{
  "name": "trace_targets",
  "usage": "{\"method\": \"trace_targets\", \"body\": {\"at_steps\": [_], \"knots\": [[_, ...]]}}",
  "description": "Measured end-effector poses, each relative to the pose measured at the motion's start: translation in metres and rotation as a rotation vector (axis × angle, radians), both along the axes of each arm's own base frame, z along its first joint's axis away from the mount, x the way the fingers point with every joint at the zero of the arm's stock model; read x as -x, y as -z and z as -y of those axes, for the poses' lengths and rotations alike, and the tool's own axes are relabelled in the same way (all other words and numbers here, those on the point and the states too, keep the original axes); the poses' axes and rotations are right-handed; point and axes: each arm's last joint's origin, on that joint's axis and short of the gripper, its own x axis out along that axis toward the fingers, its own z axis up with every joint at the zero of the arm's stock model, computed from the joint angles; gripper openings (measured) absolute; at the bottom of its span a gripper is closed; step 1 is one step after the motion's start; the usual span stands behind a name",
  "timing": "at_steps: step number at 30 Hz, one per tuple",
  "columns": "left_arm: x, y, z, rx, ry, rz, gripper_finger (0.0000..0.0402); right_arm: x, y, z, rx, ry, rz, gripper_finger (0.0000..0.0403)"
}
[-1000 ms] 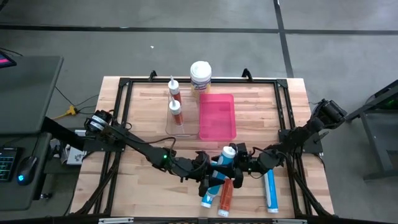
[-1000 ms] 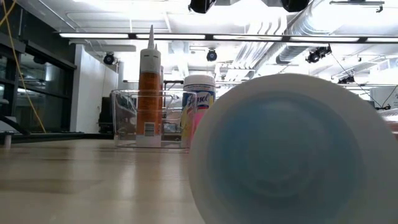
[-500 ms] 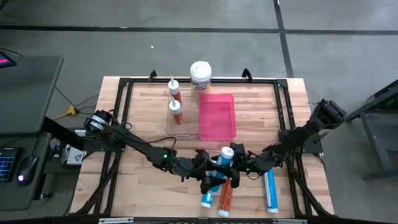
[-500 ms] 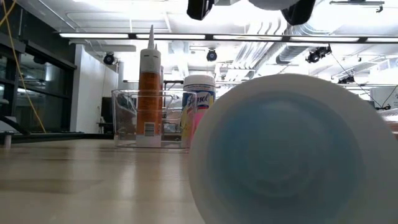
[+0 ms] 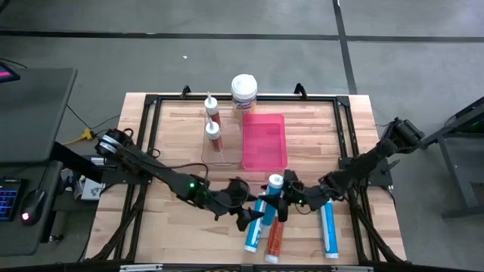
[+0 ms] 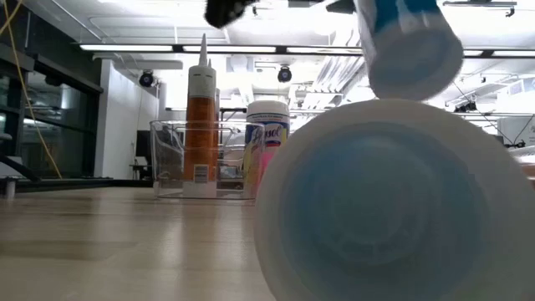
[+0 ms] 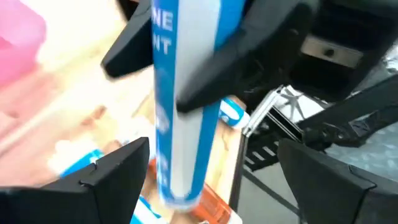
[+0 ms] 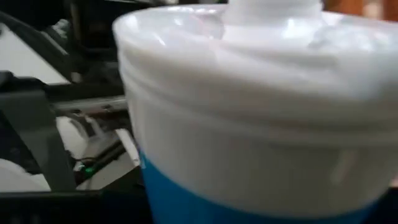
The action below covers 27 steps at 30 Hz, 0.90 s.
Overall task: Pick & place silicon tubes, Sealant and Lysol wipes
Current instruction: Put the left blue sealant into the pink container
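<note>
A blue-and-white tube hangs tilted over the table's near middle, with my right gripper shut on it. My left gripper stands open just left of the tube; in the left wrist view its fingers spread wide below the tube without touching it. A blue tube, an orange tube and another blue tube lie on the table near its front edge. The Lysol wipes stand upright at the far edge. My right gripper pinches the blue-and-white tube between its two fingers, which lie across the tube's body and come from the table's right. The tube is lifted clear and tilted, its white bottom end well above the table.
A clear bin holds two upright orange cartridges. A pink tray lies beside it toward the right. A black frame runs round the tabletop. In the low view the round end of a lying tube fills the foreground.
My left gripper has opened, let go of the blue-and-white tube and drawn back slightly toward the table's left. My right gripper keeps the tube, whose bottom end has swung into the low view.
</note>
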Motion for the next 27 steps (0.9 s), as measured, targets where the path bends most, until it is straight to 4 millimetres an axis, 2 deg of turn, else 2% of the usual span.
{"method": "trace_targets", "body": {"at_steps": [6,15,22,27], "knots": [[0.027,-0.027,-0.009,-0.052,-0.045,-0.039,0.0345,0.014,-0.021,0.024,-0.021,0.059,-0.037,0.0189],[0.09,-0.048,0.002,-0.198,-0.197,-0.103,0.0345,0.023,-0.044,0.078,-0.111,0.105,-0.059,0.0189],[0.138,-0.045,0.013,-0.242,-0.315,-0.152,0.0345,0.011,-0.041,0.132,-0.201,0.117,-0.09,0.0189],[0.16,-0.039,0.018,-0.24,-0.35,-0.182,0.0346,0.009,-0.038,0.173,-0.249,0.157,-0.102,0.0189]]}}
